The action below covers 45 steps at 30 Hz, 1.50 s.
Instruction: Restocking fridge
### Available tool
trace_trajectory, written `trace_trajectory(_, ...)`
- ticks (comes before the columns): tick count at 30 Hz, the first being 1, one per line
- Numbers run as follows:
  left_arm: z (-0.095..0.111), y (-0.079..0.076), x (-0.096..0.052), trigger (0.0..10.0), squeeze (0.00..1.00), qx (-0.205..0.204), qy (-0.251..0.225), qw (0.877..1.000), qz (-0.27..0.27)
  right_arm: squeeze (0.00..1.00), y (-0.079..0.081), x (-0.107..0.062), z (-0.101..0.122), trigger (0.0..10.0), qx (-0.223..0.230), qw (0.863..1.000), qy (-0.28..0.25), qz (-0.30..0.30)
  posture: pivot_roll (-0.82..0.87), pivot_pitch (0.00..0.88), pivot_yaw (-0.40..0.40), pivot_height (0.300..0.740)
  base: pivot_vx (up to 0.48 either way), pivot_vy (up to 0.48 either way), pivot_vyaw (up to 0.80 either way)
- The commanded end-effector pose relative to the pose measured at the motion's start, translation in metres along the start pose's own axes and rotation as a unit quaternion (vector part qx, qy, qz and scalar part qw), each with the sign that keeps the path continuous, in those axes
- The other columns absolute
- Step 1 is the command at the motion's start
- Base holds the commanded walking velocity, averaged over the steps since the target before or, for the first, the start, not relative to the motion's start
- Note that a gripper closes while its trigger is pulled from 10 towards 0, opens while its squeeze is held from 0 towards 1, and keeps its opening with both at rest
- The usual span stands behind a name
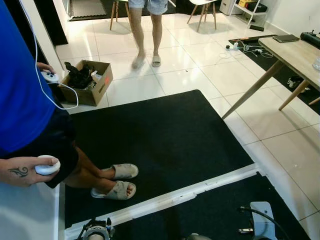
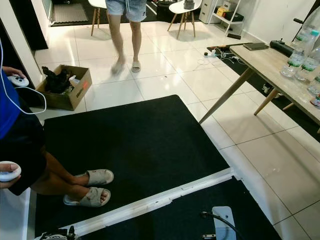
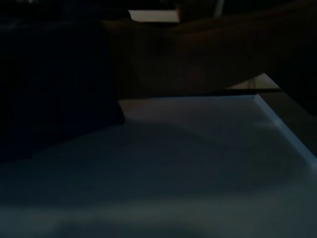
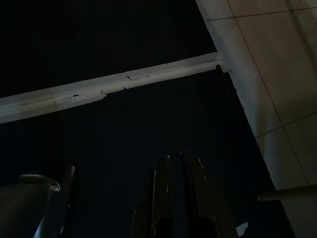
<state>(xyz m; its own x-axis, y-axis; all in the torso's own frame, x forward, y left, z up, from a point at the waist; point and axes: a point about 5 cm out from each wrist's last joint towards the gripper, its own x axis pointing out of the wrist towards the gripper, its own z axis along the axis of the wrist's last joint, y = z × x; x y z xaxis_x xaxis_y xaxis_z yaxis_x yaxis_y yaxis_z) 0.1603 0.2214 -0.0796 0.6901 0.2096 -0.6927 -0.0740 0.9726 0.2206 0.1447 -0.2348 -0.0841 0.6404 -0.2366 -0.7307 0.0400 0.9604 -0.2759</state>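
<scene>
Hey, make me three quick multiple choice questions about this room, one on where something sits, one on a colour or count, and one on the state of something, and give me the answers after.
1. Where is the cardboard box?
A. on the wooden table
B. on the white tile floor beyond the black mat
C. on a chair

2. What colour are the sandals of the person standing on the mat?
A. red
B. beige
C. black

3. How is the cardboard box?
A. open, with dark things inside
B. taped shut
C. flattened

Answers: 1 B, it stands on the tile floor past the far edge of the black mat. 2 B, both sandals look pale beige against the dark mat. 3 A, its flaps are up and dark items show inside.
</scene>
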Motion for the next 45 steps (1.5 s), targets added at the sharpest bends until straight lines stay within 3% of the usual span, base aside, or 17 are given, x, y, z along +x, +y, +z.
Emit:
trace_trajectory(1, -0.0059, 0.003, -0.0015, 10.0, 0.0, -0.003, 0.013, 1.0, 0.003, 0.0, 0.0006, -0.0019, -0.0058, 10.0, 0.004, 1.0, 0.008, 0.0, -0.02, 0.064, -0.062, 0.74, 0.0, 0.0, 0.0)
trace_trajectory(32, -0.0072, -0.0001, -0.0023, 10.0, 0.0, 0.003, 0.015, 1.0, 0.001, 0.0, -0.0017, -0.0027, -0.0085, 10.0, 0.009, 1.0, 0.014, -0.004, -0.03, 0.076, -0.06, 0.74, 0.0, 0.0, 0.0)
trace_trajectory(45, -0.0066, 0.0, -0.0023, 10.0, 0.0, 0.003, 0.013, 1.0, 0.0, 0.0, -0.0021, -0.0027, -0.0087, 10.0, 0.01, 1.0, 0.015, -0.005, -0.03, 0.076, -0.06, 0.74, 0.0, 0.0, -0.69)
